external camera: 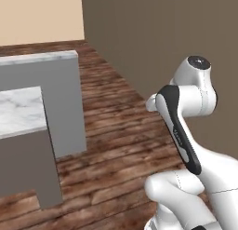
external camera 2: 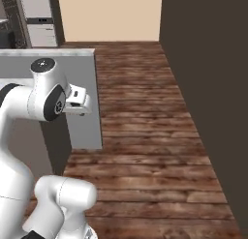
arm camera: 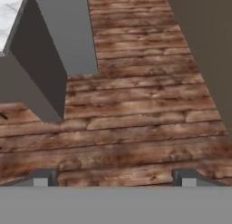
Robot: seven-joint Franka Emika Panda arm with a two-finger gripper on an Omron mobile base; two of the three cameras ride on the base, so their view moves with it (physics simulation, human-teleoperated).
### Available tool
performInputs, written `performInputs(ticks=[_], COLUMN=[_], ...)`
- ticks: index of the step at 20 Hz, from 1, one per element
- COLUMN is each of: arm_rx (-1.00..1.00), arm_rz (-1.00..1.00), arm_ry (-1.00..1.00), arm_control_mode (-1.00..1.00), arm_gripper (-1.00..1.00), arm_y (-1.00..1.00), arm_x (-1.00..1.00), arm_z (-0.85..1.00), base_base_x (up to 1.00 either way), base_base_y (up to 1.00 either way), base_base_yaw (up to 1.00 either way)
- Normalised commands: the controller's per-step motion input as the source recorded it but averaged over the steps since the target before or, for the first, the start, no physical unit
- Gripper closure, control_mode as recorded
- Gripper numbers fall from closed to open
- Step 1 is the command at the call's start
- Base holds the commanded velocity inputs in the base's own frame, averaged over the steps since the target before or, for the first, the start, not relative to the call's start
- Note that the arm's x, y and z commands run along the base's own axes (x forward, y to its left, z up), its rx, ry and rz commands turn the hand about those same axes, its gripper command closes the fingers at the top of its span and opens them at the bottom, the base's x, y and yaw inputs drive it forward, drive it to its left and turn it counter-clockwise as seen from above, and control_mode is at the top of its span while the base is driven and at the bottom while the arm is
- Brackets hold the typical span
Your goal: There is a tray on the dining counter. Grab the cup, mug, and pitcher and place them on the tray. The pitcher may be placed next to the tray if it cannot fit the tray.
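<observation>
Polished veined marble dining counter [external camera: 18, 110], matt grey ledge [external camera: 60, 108], rough wooden plank floor [external camera 2: 145, 136]

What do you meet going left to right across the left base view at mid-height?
Marble countertop → its raised grey back ledge → bare wooden floor → the robot's white arm in front of the dark brown wall.
</observation>
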Motion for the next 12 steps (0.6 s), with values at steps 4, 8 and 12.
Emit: performInputs(ticks=[4, 8, 12], arm_rx=[0.0, 0.0, 0.0], arm_rz=[0.0, 0.0, 0.0], arm_ry=[0.0, 0.0, 0.0], arm_control_mode=[1.0, 1.0, 1.0], arm_gripper=[-1.0, -1.0, -1.0], arm_y=[0.0, 0.0, 0.0], arm_x=[0.0, 0.0, 0.0], arm_z=[0.0, 0.0, 0.0], base_base_x=[1.0, 1.0, 1.0], base_base_y=[-0.58, -0.65, -0.79], base_base_yaw=[0.04, 0.07, 0.08])
